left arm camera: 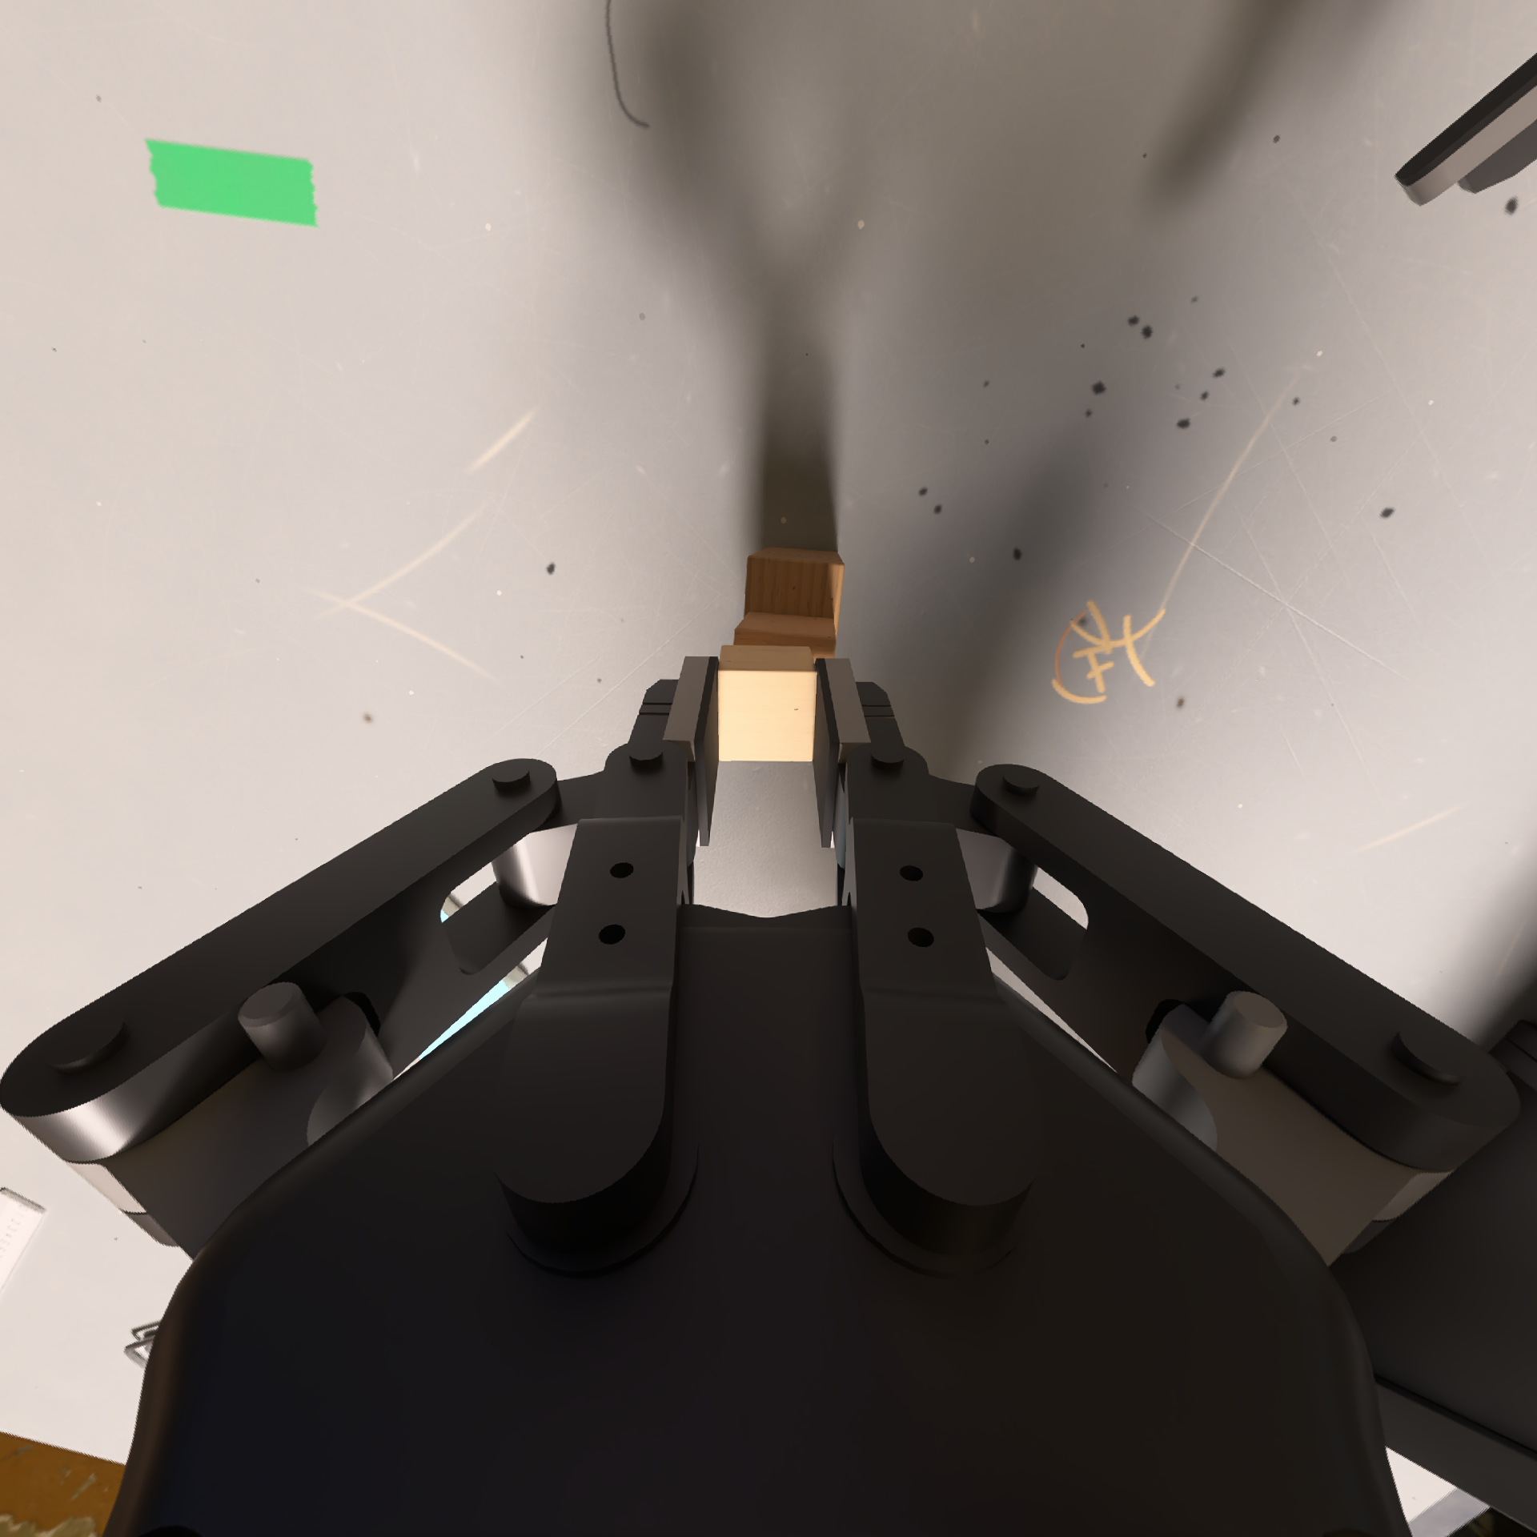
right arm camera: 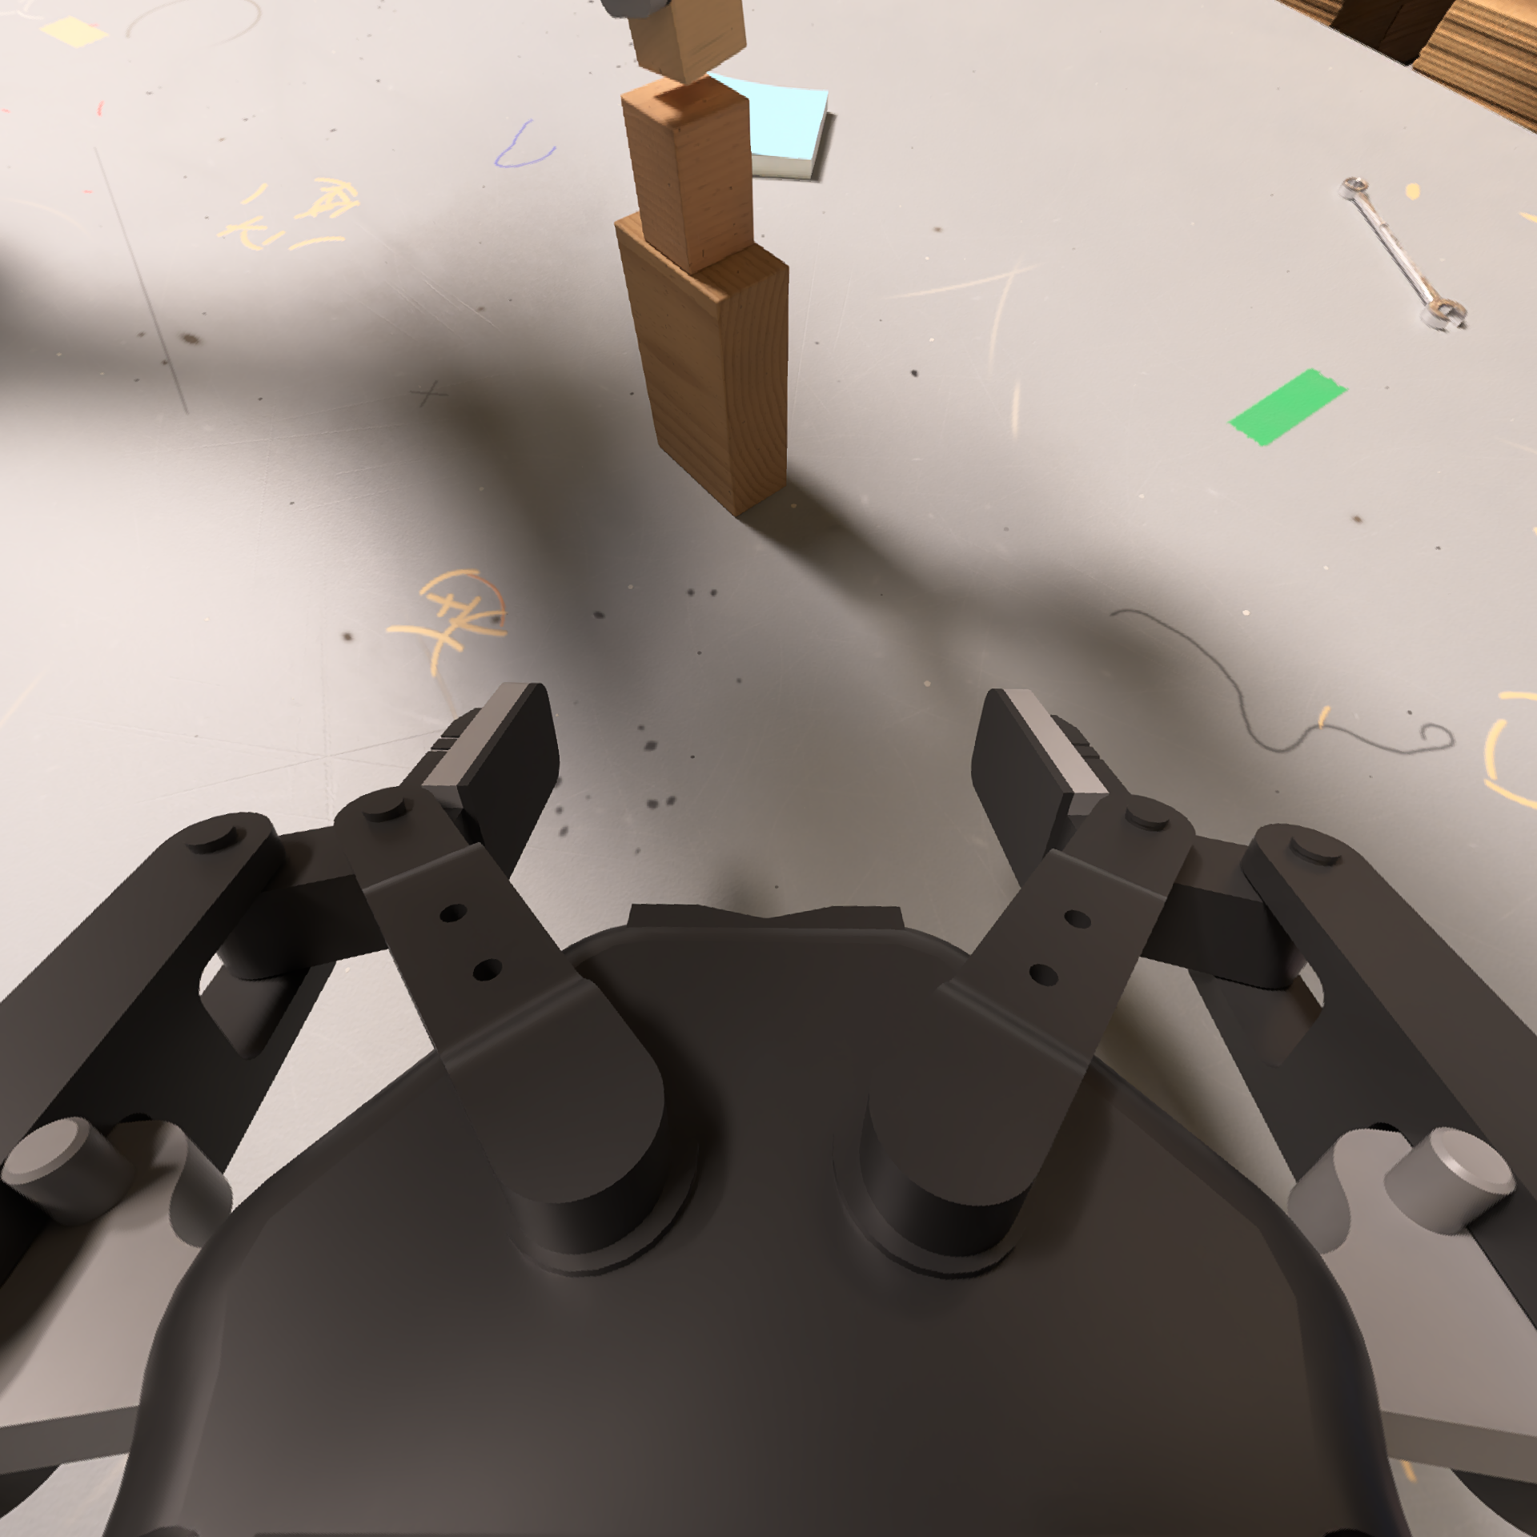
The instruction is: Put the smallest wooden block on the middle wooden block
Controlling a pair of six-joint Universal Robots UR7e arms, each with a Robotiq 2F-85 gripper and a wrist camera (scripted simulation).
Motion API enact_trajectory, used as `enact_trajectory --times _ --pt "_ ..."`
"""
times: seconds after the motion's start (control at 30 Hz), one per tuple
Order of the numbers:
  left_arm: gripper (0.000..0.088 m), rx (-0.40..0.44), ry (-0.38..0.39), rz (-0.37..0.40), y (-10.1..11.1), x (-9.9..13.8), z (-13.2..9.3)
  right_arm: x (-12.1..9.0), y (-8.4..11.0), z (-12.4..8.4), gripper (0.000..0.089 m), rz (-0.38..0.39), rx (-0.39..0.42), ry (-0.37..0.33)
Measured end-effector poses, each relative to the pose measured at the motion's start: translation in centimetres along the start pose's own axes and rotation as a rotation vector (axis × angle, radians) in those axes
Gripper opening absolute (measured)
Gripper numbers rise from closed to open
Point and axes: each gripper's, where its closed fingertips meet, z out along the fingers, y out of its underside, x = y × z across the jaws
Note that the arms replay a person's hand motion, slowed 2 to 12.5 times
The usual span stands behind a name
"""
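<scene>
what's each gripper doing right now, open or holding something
Left gripper: closed on the smallest block, above the middle block.
Right gripper: open, empty, fingers spread above the table.

i see a scuffed grey tabletop [right arm camera: 998, 466] under soft light, crossed by broad shadows, speckled and scribbled; wood grain [right arm camera: 1480, 58] shows past its far edge.
</scene>
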Motion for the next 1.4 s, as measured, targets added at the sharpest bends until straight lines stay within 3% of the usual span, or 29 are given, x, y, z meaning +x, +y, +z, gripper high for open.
enact_trajectory --times 1.4 --pt "0.0203 -0.017 0.019 0.0 -0.1 0.1 0.6 -0.07 -0.05 0.06 0.0854 -0.001 0.0 -0.003"
